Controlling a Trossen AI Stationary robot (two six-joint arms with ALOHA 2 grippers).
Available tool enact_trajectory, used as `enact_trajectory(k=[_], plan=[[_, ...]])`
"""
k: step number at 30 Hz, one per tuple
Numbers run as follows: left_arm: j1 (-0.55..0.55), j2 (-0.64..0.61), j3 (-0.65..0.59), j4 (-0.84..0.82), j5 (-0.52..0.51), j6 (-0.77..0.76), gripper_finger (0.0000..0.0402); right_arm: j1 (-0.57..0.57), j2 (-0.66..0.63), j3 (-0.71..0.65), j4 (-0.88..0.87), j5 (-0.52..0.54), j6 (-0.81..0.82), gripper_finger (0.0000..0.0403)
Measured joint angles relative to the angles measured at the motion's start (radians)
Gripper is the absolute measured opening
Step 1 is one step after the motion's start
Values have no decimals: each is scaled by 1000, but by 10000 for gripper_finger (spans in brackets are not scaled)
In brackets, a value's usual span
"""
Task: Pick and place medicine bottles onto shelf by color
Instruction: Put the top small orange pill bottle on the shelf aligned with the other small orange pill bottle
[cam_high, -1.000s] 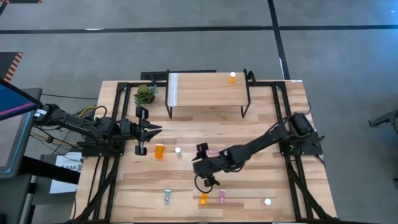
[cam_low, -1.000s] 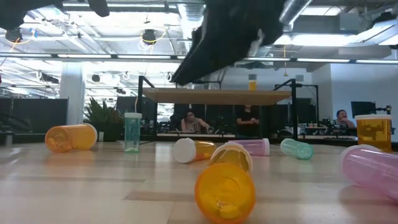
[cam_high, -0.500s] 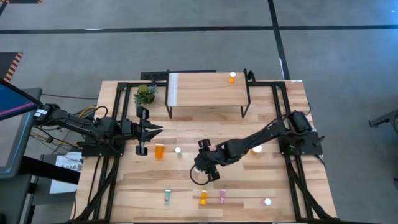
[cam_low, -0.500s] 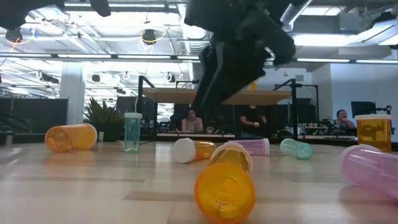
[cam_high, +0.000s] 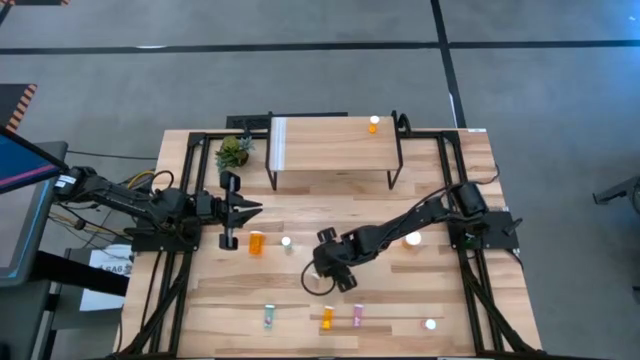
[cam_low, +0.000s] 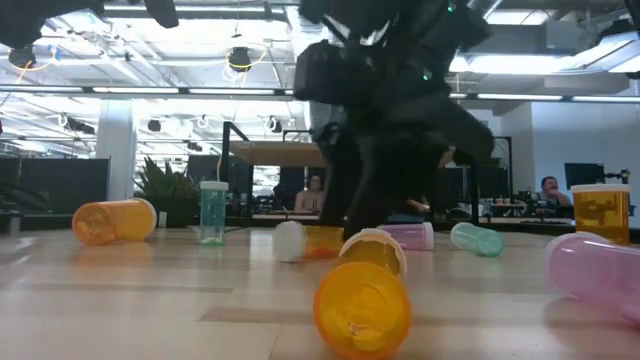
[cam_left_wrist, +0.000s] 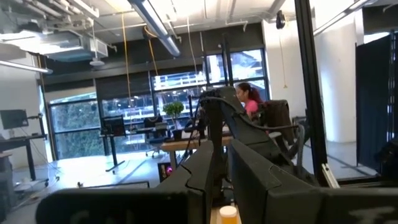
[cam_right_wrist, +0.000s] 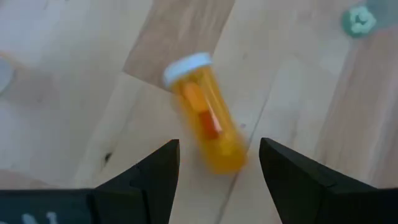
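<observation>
A small green plant (cam_high: 233, 152) stands near the desk's (cam_high: 300, 300) far left corner; the low view shows it (cam_low: 163, 190) as a spiky-leaved clump toward the left. Grey floor (cam_high: 300, 80) crossed by dark lines surrounds the desk. Beyond the far edge lies an office with ceiling lights, where people (cam_low: 547, 190) sit at workstations, one in pink (cam_left_wrist: 250, 99) near a monitor (cam_left_wrist: 12, 118).

Your left gripper (cam_left_wrist: 219, 186) shows two dark fingers (cam_left_wrist: 261, 180) drawn close together, with a small orange bottle with a white cap (cam_left_wrist: 227, 214) peeking up between them. Beyond the gripper, a seated person in a pink top (cam_left_wrist: 249, 99) works among desks before large dark windows (cam_left_wrist: 81, 124).
</observation>
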Motion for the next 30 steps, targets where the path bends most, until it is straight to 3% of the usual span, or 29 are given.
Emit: enact_trajectory(k=[6, 18, 30], plan=[[1, 0, 0, 1, 0, 0, 41, -3, 10, 1, 8, 6, 1, 241], [1, 0, 0, 1, 0, -1, 41, 11, 10, 4, 102, 3, -15, 195], [1, 0, 0, 1, 0, -4, 41, 12, 56, 0, 133, 1, -18, 239]])
